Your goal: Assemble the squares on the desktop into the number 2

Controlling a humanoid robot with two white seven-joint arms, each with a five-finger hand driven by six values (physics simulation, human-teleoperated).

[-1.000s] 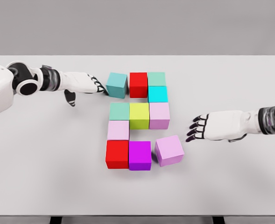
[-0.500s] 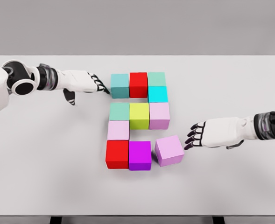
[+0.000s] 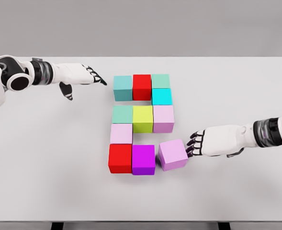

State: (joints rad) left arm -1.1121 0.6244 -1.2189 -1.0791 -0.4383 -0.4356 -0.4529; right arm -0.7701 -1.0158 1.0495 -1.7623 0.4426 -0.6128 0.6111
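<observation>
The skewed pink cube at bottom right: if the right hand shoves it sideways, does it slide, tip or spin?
The pink cube sits flat on the table, so it probably slides, not tips. Right hand fingertips meet one corner; it may rotate.

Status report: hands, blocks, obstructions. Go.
Left hand open, clear of teal block. Right hand open, fingertips at skewed pink block. Nothing blocking.

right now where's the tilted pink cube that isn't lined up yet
In the head view the pink cube sits lower right of the figure, just right of the magenta cube, with the right hand at its right side.
</observation>
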